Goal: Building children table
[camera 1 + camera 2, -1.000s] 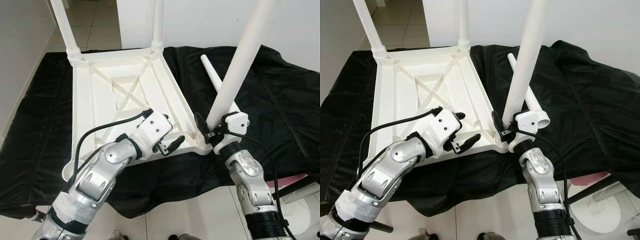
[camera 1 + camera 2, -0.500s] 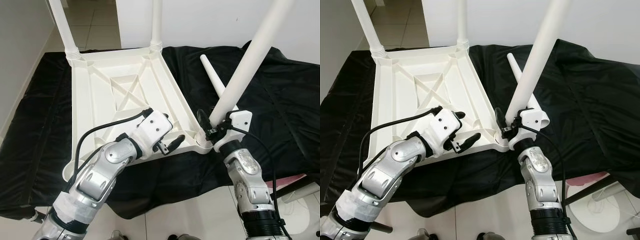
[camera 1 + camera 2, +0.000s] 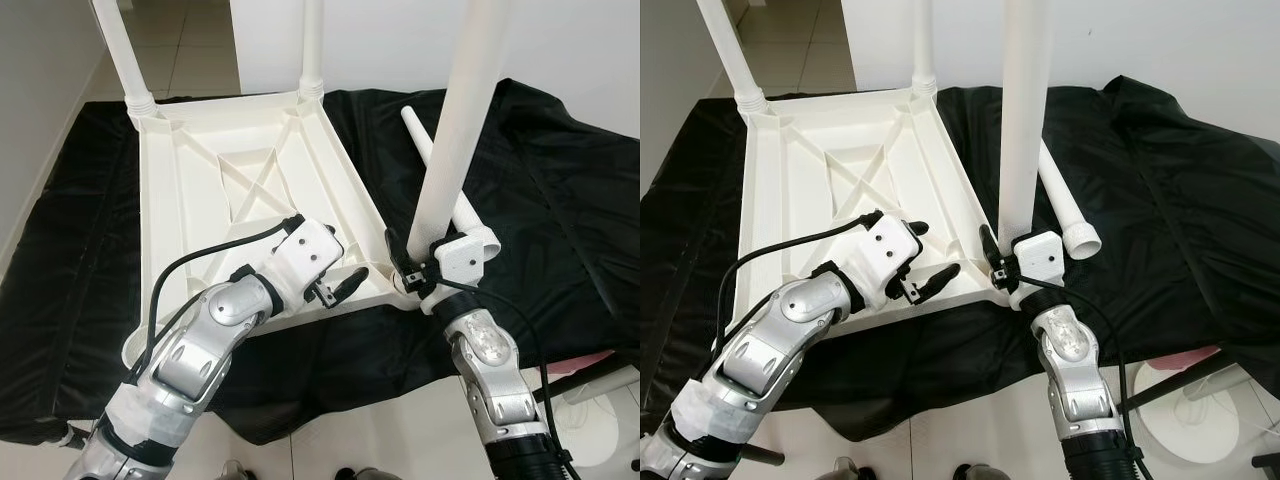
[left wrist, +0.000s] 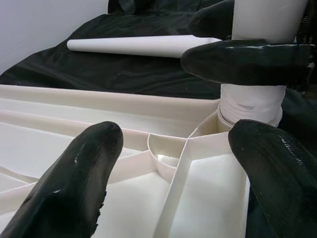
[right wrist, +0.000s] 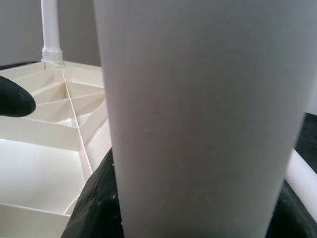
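1. Left gripper (image 3: 338, 283): at the near edge of the upturned white tabletop (image 3: 215, 190), fingers spread apart and holding nothing. In the left wrist view the two black fingers (image 4: 81, 173) straddle the ribbed underside, pointing towards the near right corner socket.

2. Right gripper (image 3: 416, 272): at the near right corner of the tabletop, fingers clenched around the base of a white table leg (image 3: 463, 120). The leg stands close to upright, its lower end at the corner socket (image 4: 250, 106). In the right wrist view the leg (image 5: 198, 114) stands directly before the camera, black fingers at either side of its base.

3. Loose leg (image 3: 437, 170): lies flat on the black cloth (image 3: 560, 200) just right of the tabletop, behind the held leg, tapered end towards the far side.

4. Tabletop: rests underside up on the black cloth, its cross-braced ribs exposed.

5. Far left leg (image 3: 122, 50) and far right leg (image 3: 312, 45): both stand upright in the two far corner sockets of the tabletop.

6. Black cloth: covers the work table beneath all parts; pale tiles (image 3: 190, 45) lie beyond its far edge.
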